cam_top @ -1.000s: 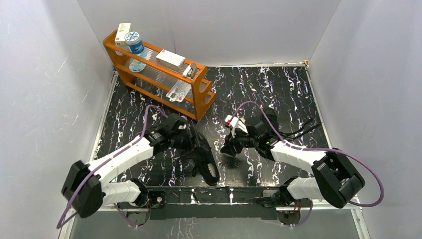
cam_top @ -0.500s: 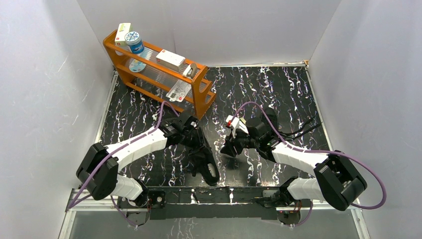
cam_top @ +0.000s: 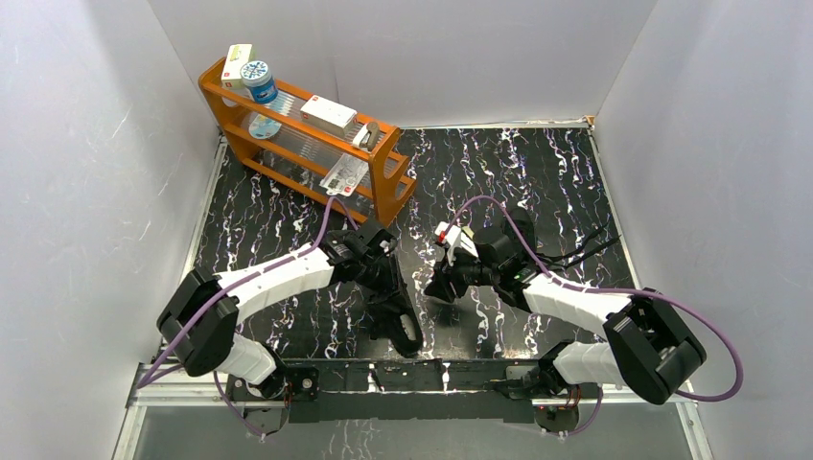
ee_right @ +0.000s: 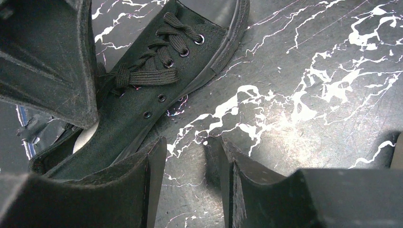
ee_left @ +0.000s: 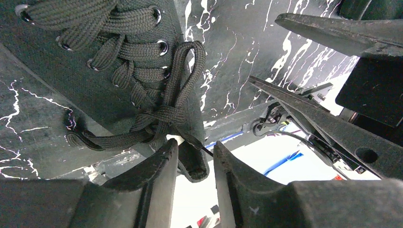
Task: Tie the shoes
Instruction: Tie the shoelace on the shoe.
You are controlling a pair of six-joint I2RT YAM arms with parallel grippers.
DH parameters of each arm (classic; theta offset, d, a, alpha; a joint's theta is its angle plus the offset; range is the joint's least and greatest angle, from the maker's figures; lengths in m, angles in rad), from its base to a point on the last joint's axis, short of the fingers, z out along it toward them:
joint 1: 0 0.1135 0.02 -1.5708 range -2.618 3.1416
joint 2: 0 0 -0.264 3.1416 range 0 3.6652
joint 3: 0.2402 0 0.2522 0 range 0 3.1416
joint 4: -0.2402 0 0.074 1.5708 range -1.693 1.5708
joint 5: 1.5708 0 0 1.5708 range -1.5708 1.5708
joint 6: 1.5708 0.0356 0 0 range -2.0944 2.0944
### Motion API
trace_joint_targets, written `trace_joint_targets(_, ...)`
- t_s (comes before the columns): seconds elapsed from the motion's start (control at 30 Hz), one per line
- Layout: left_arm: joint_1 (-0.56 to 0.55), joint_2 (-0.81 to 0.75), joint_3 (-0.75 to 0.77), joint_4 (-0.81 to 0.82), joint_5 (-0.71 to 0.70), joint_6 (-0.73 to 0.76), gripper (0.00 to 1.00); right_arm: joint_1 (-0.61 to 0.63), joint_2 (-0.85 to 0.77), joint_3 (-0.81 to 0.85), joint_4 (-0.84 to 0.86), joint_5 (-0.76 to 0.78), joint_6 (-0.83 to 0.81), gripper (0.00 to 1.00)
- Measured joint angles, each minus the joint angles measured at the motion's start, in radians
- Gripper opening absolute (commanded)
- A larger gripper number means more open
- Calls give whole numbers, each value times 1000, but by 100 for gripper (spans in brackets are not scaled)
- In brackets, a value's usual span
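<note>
The near shoe (cam_top: 397, 309) lies at lower centre of the top view, on the marbled surface (cam_top: 537, 172) between the two arms. In the left wrist view the left fingers (ee_left: 152, 183) stand a narrow gap apart around a dark strip at the shoe's throat, just below a crossed lace with a standing loop (ee_left: 187, 71). Whether they actually pinch the strip cannot be told. The right fingers (ee_right: 128, 190) stand open over bare surface beside the shoe's sole, holding nothing.

Done well, the left pinch takes lace alone, not tongue cloth, and pulls gently so the loop is not dragged flat. The right fingers then want the loop.

Black on black hides which strand is which. The second shoe can barely be made out under the right arm at centre right of the top view; only its dark end and thin strands (cam_top: 585, 249) show there.
</note>
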Motion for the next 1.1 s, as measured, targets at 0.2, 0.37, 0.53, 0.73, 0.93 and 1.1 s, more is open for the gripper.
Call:
trace_joint_targets(0.2,-11,7,14,-13,-14,7,17,0,10,0,4,-11,3,52)
trace_joint_targets(0.37,-13,19,17,-19,-19,11,0,0,10,0,4,-23,3,59)
trace_joint_targets(0.53,-15,-10,-2,-21,-3,25,0,2,17,0,69,-119,-3,64)
trace_joint_targets(0.73,-22,-145,-123,-13,65,31,0,10,118,12,223,-215,13,64)
trace_joint_targets(0.93,-24,-183,-205,14,104,30,0,11,252,62,301,-274,89,66)
trace_joint_targets(1.1,-24,-189,-246,50,108,16,0,17,274,87,355,-296,145,63)
